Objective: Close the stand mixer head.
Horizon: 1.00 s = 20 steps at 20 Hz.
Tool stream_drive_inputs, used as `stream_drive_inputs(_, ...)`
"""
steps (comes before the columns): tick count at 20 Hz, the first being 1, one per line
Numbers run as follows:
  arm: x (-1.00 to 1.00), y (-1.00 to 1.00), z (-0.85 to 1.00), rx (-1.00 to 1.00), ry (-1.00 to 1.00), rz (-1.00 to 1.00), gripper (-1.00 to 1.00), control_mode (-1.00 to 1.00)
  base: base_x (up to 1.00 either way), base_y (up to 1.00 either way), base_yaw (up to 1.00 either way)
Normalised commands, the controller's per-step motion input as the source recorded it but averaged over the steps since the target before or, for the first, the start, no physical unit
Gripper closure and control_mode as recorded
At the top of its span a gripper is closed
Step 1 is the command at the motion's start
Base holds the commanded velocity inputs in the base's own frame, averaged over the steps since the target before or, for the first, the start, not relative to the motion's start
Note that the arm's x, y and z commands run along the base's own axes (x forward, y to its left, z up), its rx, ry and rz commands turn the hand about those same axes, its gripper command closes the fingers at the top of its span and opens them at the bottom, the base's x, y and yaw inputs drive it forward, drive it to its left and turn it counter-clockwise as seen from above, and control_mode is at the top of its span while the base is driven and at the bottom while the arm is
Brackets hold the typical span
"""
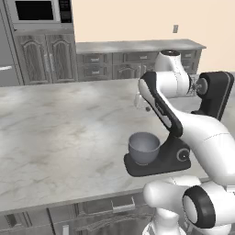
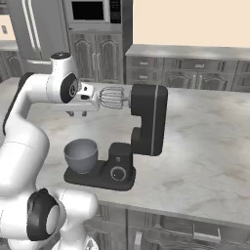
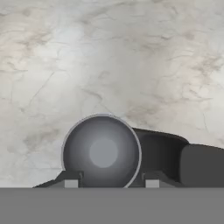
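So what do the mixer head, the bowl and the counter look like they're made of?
The tilted-up matte-black stand mixer head looks like plastic or painted metal: flat, no glints. The round grey mixing bowl seems brushed metal, with a soft sheen and a bright rim. The pale veined countertop looks like polished marble or an imitation.

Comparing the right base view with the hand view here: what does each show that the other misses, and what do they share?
Right base view alone: the stand mixer head tilted up, its whisk pointing sideways at the arm's wrist, and the knob on the mixer base. Hand view alone: straight down into the grey bowl, with the tool and its fingertips spread. Both: the bowl, the base and the marble counter.
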Motion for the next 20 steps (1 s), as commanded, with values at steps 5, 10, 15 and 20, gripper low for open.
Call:
stream_drive_inputs(5,-0.56,-0.41,0.0,0.02,-0.12,0.0,-1.0,-1.0,0.0,0.0,0.0)
stream_drive_inputs(10,-0.96,-0.97,0.11,0.03,-0.25,0.01,-1.0,-1.0,0.0,0.0,0.0)
stream_drive_inputs(15,-0.76,-1.0,0.19,0.03,-0.24,0.06,-1.0,-1.0,0.0,0.0,0.0)
stream_drive_inputs(20,-0.3,-1.0,0.48,0.08,-0.24,0.17,-1.0,-1.0,0.0,0.0,0.0)
